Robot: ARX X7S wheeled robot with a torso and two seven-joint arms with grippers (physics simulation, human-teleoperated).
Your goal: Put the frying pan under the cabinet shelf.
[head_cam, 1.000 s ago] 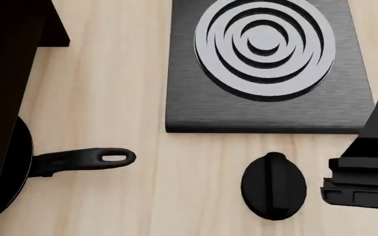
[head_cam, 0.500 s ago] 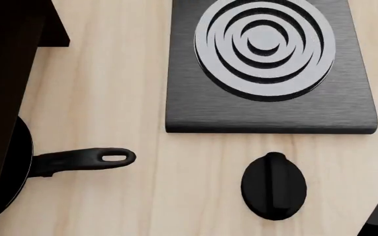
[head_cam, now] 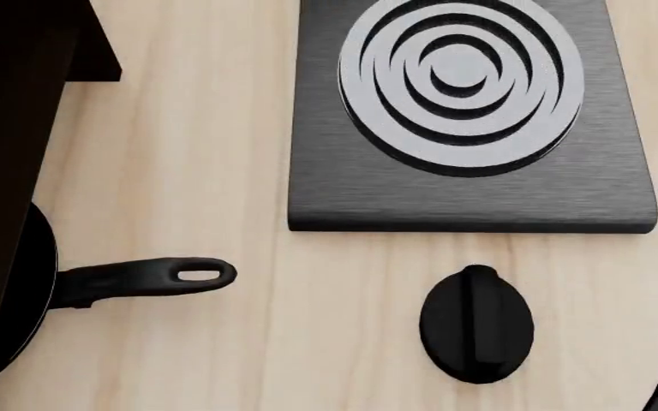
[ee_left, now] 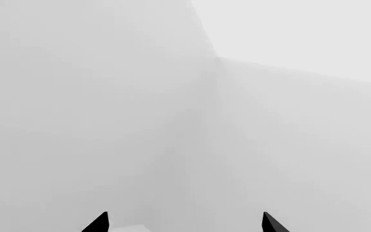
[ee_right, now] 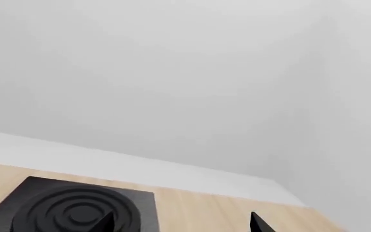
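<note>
Frying pan sits lower left, half tucked under the cabinet shelf, handle pointing right. Both grippers' jaws look spread, holding nothing.

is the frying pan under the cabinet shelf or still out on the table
Partly under. The frying pan has most of its round body hidden beneath the cabinet shelf; its long handle sticks out over the table.

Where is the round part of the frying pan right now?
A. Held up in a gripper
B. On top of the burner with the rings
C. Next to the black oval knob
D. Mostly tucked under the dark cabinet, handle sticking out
D: in the head view the frying pan has its round body mostly hidden under the cabinet shelf, with only its handle poking out over the wooden table.
</note>
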